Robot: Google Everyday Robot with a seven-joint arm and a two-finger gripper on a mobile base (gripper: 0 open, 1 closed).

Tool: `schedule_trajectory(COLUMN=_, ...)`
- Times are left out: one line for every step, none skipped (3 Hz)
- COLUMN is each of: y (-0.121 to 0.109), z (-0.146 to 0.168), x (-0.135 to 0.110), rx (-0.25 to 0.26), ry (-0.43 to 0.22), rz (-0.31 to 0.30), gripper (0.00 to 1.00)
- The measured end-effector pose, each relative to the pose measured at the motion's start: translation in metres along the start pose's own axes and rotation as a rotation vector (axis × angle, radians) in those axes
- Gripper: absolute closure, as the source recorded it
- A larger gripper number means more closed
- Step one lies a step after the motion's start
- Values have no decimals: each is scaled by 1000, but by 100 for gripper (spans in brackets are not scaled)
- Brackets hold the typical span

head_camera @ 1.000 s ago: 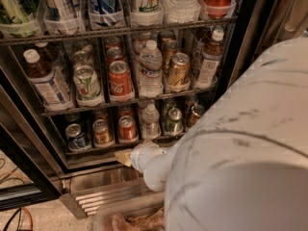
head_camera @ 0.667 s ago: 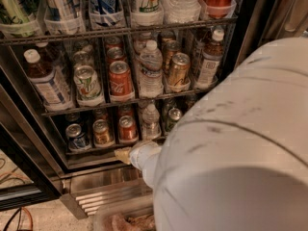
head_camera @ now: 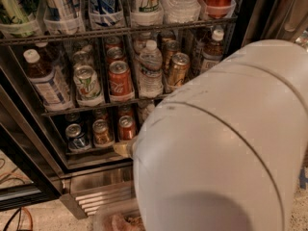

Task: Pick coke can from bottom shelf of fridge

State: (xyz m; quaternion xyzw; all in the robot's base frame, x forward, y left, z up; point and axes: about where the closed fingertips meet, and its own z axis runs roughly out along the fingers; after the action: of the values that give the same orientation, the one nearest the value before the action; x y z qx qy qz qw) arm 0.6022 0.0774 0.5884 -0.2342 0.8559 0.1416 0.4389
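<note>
Gripper (head_camera: 122, 148) sits just below coke can (head_camera: 126, 127), grip unclear; arm (head_camera: 216, 143) now looms larger.

Upright coke can (head_camera: 127, 128), claw (head_camera: 123, 148) just below

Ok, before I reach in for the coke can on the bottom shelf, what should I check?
1. Coke can upright on bottom shelf: ok.
2. Can not yet grasped; gripper sits just below its base, at the shelf edge: ok.
3. Clearance: not ok, gold-brown can stands close beside it.
4. Can's other side: cannot tell, arm hides it.
</note>
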Motion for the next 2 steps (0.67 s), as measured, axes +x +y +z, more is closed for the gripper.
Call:
schedule_trajectory(y=-4, z=6, x=-7, rx=2, ry=-13, rz=-6, gripper=23)
schedule_trajectory(y=-11, z=11, x=-15, rx=-1, ry=-39, rz=16, gripper=23)
